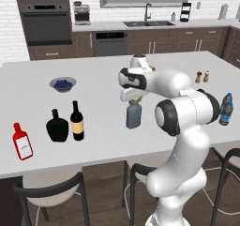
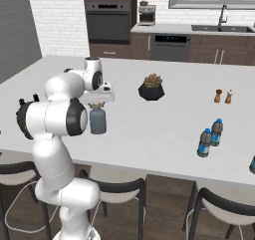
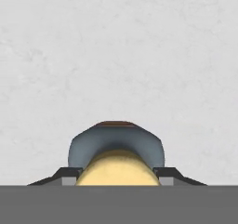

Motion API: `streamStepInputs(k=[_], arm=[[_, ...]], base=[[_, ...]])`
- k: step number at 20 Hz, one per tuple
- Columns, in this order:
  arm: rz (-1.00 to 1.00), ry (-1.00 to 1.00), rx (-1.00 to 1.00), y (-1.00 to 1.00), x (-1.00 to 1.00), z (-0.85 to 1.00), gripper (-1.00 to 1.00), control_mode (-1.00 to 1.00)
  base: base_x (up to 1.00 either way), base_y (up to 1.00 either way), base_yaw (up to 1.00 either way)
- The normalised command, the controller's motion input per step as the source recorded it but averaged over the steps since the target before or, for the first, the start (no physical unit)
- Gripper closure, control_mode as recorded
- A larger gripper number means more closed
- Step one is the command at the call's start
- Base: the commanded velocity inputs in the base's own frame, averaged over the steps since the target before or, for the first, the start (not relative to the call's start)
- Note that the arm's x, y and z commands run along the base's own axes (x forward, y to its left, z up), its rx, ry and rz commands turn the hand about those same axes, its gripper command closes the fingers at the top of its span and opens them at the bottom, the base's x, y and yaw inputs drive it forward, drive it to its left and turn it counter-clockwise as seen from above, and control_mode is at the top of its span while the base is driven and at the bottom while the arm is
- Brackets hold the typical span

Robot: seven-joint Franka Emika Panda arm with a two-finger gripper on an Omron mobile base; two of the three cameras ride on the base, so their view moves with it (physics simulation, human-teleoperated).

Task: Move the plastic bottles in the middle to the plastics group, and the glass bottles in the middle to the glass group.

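Grey glass with a gold cap fills the grip: the gripper [image 1: 134,100] has its two dark tips pressed against either side of the neck of the grey bottle [image 1: 133,116], which stands upright near the middle of the white counter [image 1: 98,79]. Looking down along the hand, the rounded yellow cap sits between the tips [image 3: 69,174], with the bottle's smooth grey shoulders [image 3: 116,144] spreading below it and a faintly mottled white surface all round.

Left of it, with open counter between, stand the tall dark wine bottle [image 1: 77,122] with its tan label, the squat round-bellied black flask [image 1: 57,126] just beside that, and further left the flat red bottle [image 1: 22,142] with a white label, tilted and close to the near edge. Beyond them sits a small grey bowl of blue berries [image 1: 63,84].

Far to the right, two small clear water bottles with blue caps [image 2: 210,136] stand touching, not far from the near edge; from the left camera they show just right of the arm's elbow. The right camera shows a dark pot with a spiky plant [image 2: 151,88] behind the grey bottle, and small salt and pepper shakers [image 2: 223,96] further right. Dark-framed stools [image 1: 51,192] are tucked under the near edge.
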Motion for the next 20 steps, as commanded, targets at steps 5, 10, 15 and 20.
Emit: streamStepInputs(k=[5, 10, 15, 20], arm=[[0.27, 0.0, 0.0, 1.0, -0.45, 0.09, 1.0, -1.0], [0.19, 0.0, 0.0, 0.54, -0.37, 0.0, 1.0, -1.0], [0.13, 0.0, 0.0, 0.51, -0.09, 0.01, 1.0, -1.0], [0.17, 0.0, 0.0, 0.65, 0.0, 0.03, 1.0, -1.0]], base=[[0.0, 0.0, 0.0], [0.0, 0.0, 0.0], [0.0, 0.0, 0.0], [0.0, 0.0, 0.0]])
